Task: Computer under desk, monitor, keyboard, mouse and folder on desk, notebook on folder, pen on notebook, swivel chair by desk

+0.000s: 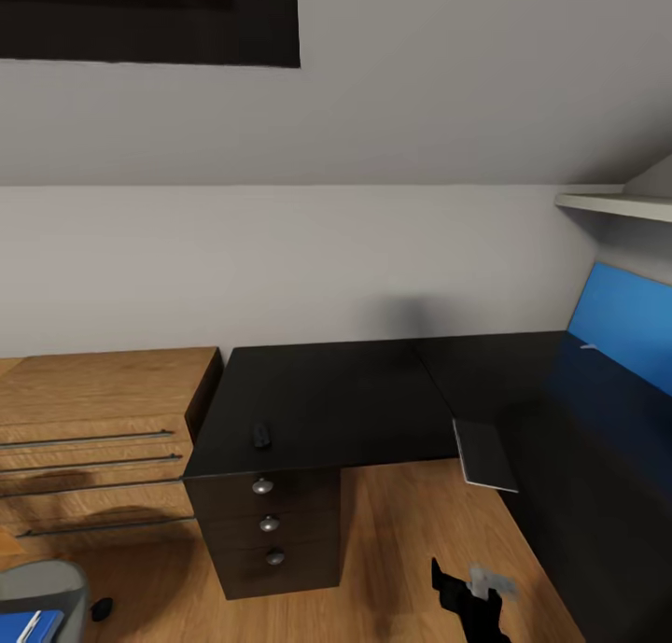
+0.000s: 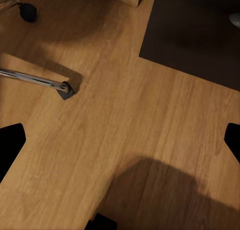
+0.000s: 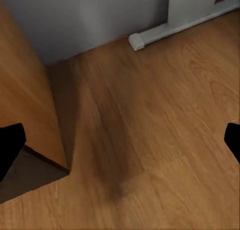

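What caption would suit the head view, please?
Black L-shaped desk with a small mouse near its drawer-side edge, beside a wooden chest of drawers.

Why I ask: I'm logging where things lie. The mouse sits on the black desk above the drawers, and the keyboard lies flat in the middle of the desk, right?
Not quite. In the head view the mouse does sit on the black desk above the drawers, but the keyboard is not in the middle: it hangs over the desk's front edge at the inner corner.

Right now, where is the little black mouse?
In the head view the mouse lies on the desk, near its front left edge, just above the drawer knobs and close to the wooden chest.
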You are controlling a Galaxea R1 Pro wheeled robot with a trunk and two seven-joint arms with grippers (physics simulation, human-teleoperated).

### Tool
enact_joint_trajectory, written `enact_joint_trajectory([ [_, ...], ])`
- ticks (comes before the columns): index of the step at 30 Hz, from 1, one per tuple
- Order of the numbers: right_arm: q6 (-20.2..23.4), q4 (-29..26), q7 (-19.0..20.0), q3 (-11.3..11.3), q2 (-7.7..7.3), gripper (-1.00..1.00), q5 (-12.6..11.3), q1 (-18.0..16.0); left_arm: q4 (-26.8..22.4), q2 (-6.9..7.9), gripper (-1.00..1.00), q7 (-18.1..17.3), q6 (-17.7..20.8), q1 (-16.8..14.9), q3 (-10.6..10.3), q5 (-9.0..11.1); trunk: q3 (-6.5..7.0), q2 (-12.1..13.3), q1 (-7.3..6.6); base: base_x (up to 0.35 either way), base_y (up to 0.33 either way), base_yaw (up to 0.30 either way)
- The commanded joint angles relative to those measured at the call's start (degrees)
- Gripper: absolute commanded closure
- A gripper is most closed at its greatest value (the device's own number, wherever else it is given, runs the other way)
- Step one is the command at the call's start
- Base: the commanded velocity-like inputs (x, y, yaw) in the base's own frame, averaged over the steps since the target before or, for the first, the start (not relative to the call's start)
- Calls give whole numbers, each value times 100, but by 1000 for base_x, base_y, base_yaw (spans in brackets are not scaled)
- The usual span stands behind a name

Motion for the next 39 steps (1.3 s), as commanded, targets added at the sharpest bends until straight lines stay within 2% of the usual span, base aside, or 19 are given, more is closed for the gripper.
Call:
enact_joint_trajectory([
  [1, 87, -106, 6, 39, -4, -100, -171, -3, 6, 1, -100, -27, -20, -4, -44, 62, -25, -45, 23, 0, 0, 0],
  [6, 614, -613, 57, 14, -8, -100, -708, -3, 6, -4, -100, -27, -22, -4, -44, 61, -115, -246, 132, 0, 0, 0],
  [7, 773, -784, 68, 9, -8, -100, -922, -3, 6, -7, -100, -27, -22, -4, -44, 61, -132, -286, 154, 0, 0, 0],
  [10, 920, -1000, 76, 3, -9, -100, -1228, -3, 6, -10, -100, -28, -22, -4, -44, 61, -186, -406, 220, 0, 0, 0],
  [11, 976, -1143, 78, -1, -7, -100, -1426, -3, 6, -11, -100, -28, -23, -4, -44, 61, -204, -446, 242, 0, 0, 0],
  [13, 1015, -1303, 80, -4, -10, -100, -1635, -3, 6, -11, -100, -27, -23, -4, -44, 61, -240, -526, 286, 0, 0, 0],
  [14, 1042, -1472, 81, -5, -10, -100, -1877, -3, 6, -12, -100, -29, -23, -4, -44, 61, -258, -566, 308, 0, 0, 0],
  [18, 1098, -1773, 83, -7, -12, -100, -2489, -3, 6, -15, -100, -32, -27, -4, -44, 61, -330, -727, 396, 0, 0, 0],
  [19, 1141, -1886, 86, -8, -13, -100, -2819, -3, 6, -17, -100, -33, -29, -4, -44, 61, -348, -767, 418, 0, 0, 0],
  [26, 1265, -2209, 98, -15, -20, -100, -3890, -3, 6, -21, -100, -34, -31, -4, -44, 61, -474, -1048, 572, 0, 0, 0],
  [35, 1304, -2848, 99, -31, -30, -100, -4435, -3, 6, -29, -100, -35, -36, -4, -44, 61, -635, -1409, 769, 0, 0, 0],
  [39, 1432, -3033, 95, -28, -37, -100, -4853, -3, 6, -30, -100, -36, -39, -4, -44, 61, -707, -1569, 857, 0, 0, 0],
])
